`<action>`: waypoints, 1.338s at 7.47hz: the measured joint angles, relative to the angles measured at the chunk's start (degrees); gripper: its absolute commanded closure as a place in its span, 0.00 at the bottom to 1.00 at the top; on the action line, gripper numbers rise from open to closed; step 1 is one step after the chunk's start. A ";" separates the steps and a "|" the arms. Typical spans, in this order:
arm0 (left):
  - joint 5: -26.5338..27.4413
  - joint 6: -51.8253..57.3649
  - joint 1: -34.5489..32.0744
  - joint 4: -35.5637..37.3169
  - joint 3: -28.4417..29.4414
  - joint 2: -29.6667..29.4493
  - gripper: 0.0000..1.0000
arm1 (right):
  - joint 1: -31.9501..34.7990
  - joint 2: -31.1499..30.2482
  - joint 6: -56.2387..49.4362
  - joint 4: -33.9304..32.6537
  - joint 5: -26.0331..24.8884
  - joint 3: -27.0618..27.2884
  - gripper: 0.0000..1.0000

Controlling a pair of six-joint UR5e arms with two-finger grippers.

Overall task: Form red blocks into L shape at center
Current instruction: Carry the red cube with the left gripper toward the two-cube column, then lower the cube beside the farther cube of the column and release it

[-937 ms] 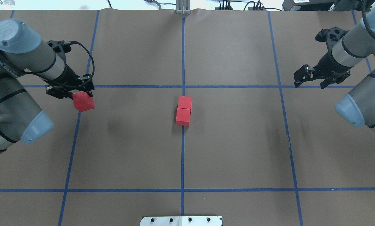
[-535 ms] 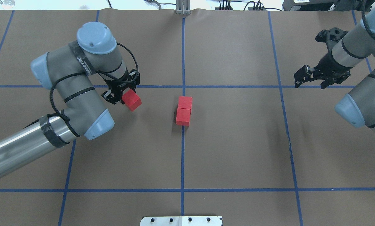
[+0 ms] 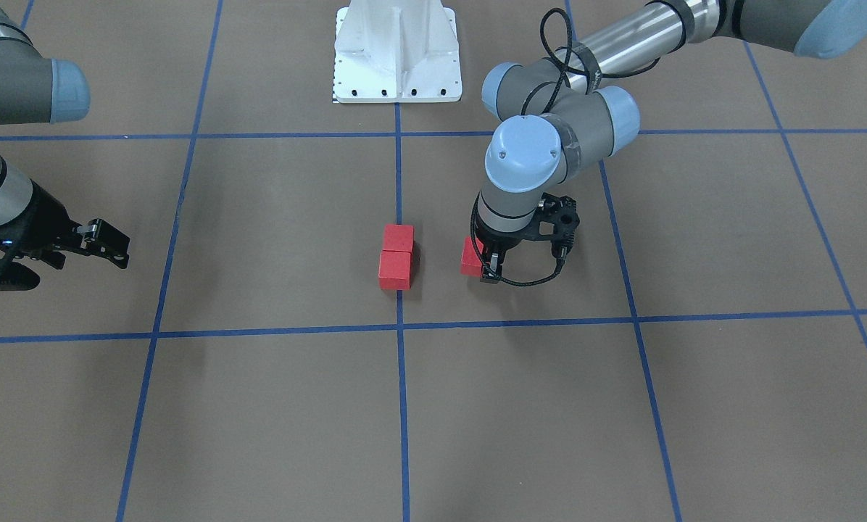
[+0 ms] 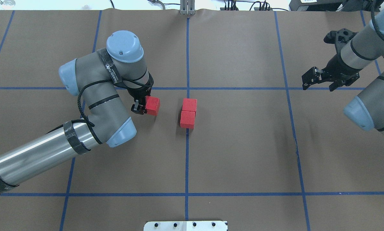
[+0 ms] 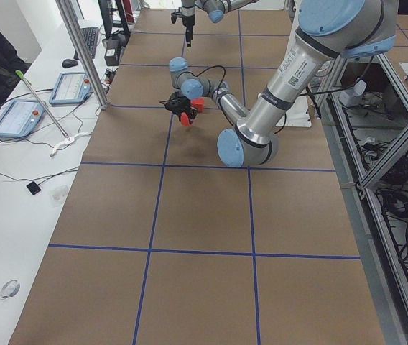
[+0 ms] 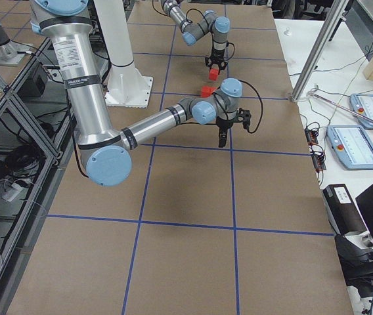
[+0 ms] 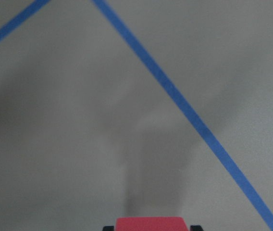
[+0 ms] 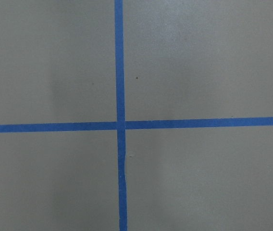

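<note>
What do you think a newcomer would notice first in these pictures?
The left gripper holds a red block a short way from the two red blocks touching end to end on the central blue tape line. The right gripper hangs open over a tape crossing near the right edge.

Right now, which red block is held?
The block in the left tool, apart from the touching pair on the center line.

place: robotics lab | evidence: teach pendants, aluminium frame, blue-taped grid
</note>
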 measured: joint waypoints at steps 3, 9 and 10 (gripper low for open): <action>0.27 -9.86 1.60 -2.93 2.25 -3.04 1.00 | 0.00 -0.04 0.03 -0.07 0.07 -0.38 0.00; 0.53 -10.79 0.59 -5.79 7.04 -5.62 1.00 | 0.07 -0.04 0.09 -0.09 0.07 -0.14 0.00; 0.47 -9.91 0.64 -5.83 7.12 -5.72 1.00 | 0.08 -0.17 0.09 -0.09 0.05 0.01 0.00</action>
